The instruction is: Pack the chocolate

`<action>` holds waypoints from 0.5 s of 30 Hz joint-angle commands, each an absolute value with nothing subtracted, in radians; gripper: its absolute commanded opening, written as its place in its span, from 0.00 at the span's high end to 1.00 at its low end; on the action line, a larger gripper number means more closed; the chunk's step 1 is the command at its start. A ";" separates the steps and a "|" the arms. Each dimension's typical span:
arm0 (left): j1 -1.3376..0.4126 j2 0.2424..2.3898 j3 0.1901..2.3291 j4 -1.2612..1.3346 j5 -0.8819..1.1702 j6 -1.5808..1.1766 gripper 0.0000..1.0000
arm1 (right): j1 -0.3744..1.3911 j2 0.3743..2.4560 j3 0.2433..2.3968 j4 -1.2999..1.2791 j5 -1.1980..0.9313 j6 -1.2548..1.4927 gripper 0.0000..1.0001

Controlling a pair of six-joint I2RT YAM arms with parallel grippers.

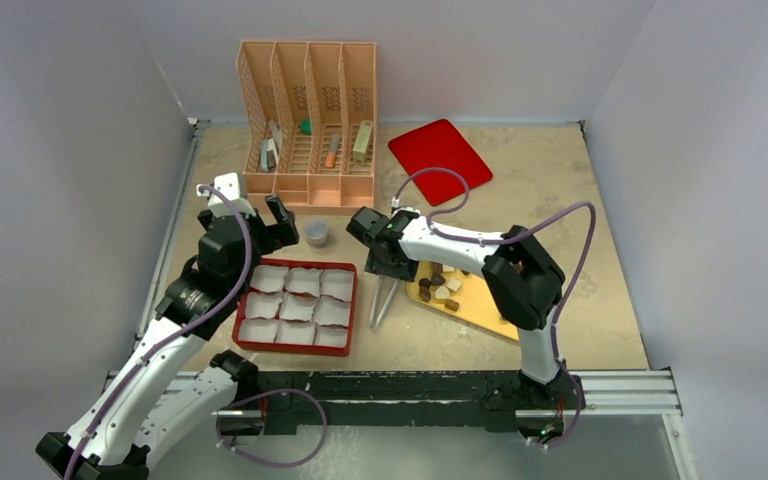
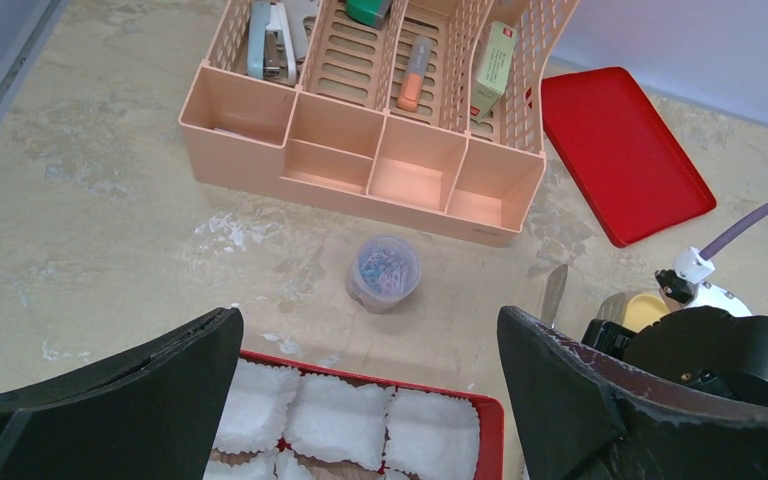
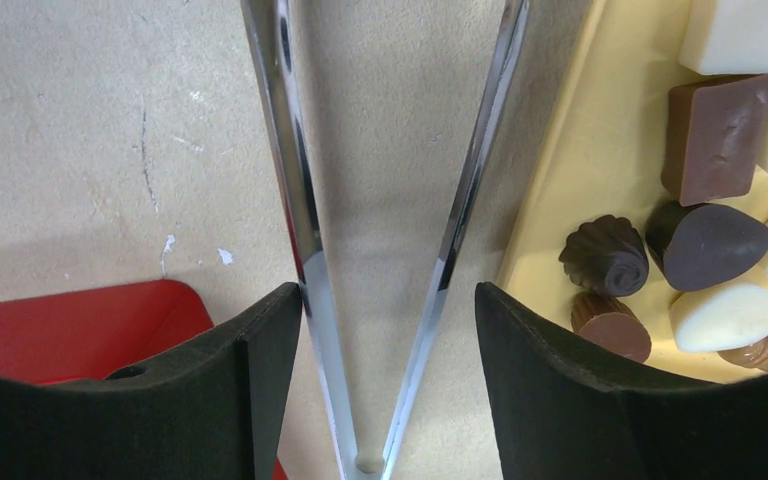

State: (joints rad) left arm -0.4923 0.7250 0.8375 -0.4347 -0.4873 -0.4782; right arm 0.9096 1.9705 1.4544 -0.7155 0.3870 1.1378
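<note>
The right gripper [image 3: 388, 300] stands spread astride the tongs [image 3: 285, 150]. An uneven squeeze could skid them into the yellow tray [image 3: 600, 150].

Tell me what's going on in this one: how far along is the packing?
The right gripper is open and straddles a pair of metal tongs that lie on the table between the red box and the yellow tray. The chocolate sits on that tray. The white paper cups in the box look empty. The left gripper hangs open near the box's far edge, holding nothing.
</note>
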 commanded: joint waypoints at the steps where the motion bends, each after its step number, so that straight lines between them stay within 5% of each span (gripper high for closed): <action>1: -0.496 0.713 0.839 -0.400 -0.503 -0.462 0.01 | 0.916 1.977 1.485 -0.752 0.444 1.168 0.35; 15: -0.496 0.708 0.839 -0.399 -0.503 -0.460 0.02 | 0.928 2.020 1.500 -0.761 0.435 1.175 0.36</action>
State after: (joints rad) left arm -0.4923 0.7193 0.8375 -0.4347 -0.4873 -0.4782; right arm 0.9173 2.0247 1.4624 -0.7200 0.4019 1.1450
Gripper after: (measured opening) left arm 0.985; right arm 0.638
